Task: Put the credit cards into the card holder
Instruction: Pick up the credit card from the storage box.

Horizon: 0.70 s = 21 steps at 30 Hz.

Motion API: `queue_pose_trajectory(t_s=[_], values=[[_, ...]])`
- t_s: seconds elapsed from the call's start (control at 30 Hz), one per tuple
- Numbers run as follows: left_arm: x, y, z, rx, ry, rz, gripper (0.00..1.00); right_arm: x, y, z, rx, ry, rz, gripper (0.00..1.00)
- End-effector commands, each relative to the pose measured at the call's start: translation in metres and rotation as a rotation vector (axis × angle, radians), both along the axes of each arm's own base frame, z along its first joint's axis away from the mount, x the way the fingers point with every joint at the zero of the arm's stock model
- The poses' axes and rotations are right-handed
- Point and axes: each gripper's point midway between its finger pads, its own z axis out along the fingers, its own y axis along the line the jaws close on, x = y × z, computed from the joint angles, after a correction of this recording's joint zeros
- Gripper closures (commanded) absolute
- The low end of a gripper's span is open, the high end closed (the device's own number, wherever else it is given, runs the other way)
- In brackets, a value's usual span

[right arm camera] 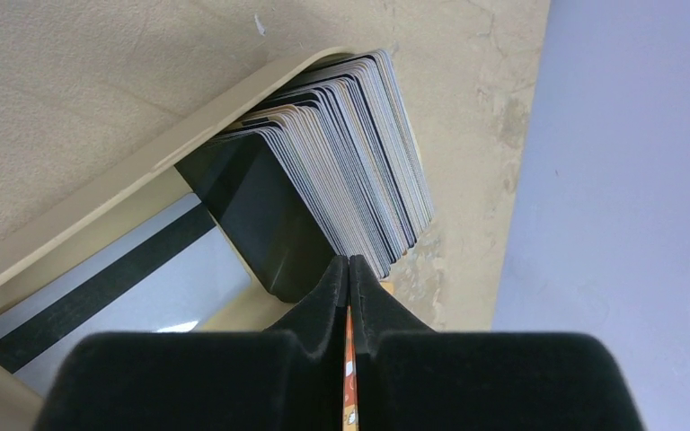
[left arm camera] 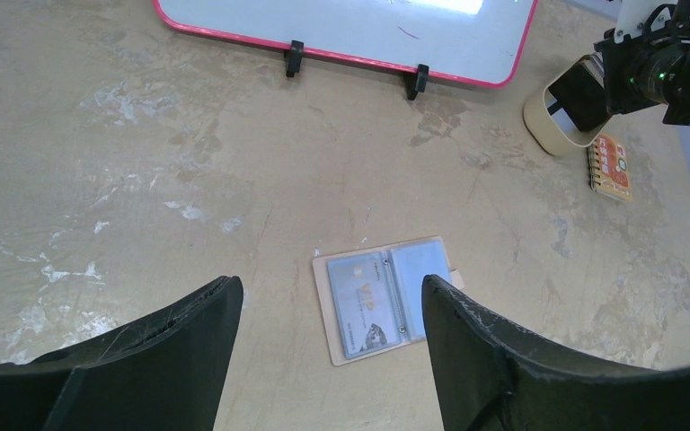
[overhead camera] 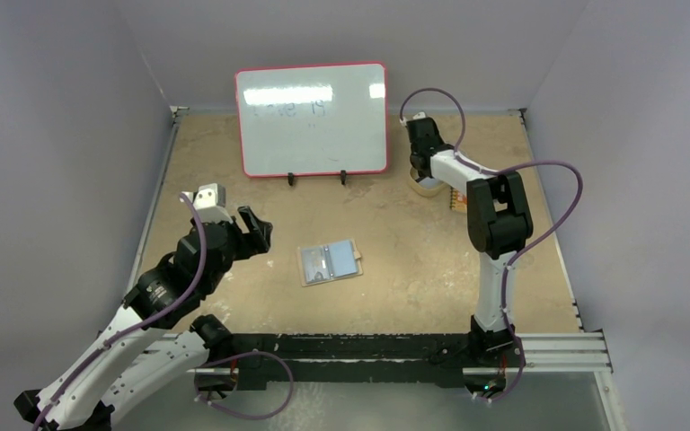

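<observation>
Right wrist: your right fingers (right arm camera: 328, 301) are pressed together, tips at the edge of the cards (right arm camera: 350, 153) standing stacked in the dish (right arm camera: 99, 202). Left fingers (left arm camera: 189, 337) spread wide, hovering over the surface (overhead camera: 413, 269) — holder (overhead camera: 330, 262) lies open just ahead of them, mid-surface, a printed piece in the left sleeve.

Glossy plastic credit cards (right arm camera: 350, 153) — scuffed matt table (left arm camera: 99, 117)
</observation>
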Motion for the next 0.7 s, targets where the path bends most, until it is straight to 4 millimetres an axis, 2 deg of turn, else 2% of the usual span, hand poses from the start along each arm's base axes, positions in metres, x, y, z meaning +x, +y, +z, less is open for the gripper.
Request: queue_pose_trajectory(t_s=[0.0, 0.3, 0.37, 0.5, 0.67], values=[[0.004, 0.002, 0.009, -0.013, -0.030, 0.017, 0.28, 0.006, 0.002, 0.029, 0.063, -0.060, -0.019, 1.00], [0.004, 0.002, 0.009, -0.014, -0.032, 0.017, 0.29, 0.007, 0.008, 0.026, 0.102, -0.072, 0.000, 0.98], [0.004, 0.002, 0.010, -0.014, -0.033, 0.017, 0.29, 0.010, 0.008, 0.028, 0.100, -0.082, 0.002, 0.78], [0.004, 0.003, 0.011, -0.017, -0.037, 0.021, 0.29, 0.015, 0.007, 0.028, 0.080, -0.084, 0.019, 0.54], [0.004, 0.002, 0.009, -0.014, -0.033, 0.019, 0.29, 0.020, 0.008, 0.020, 0.061, -0.060, 0.042, 0.44]])
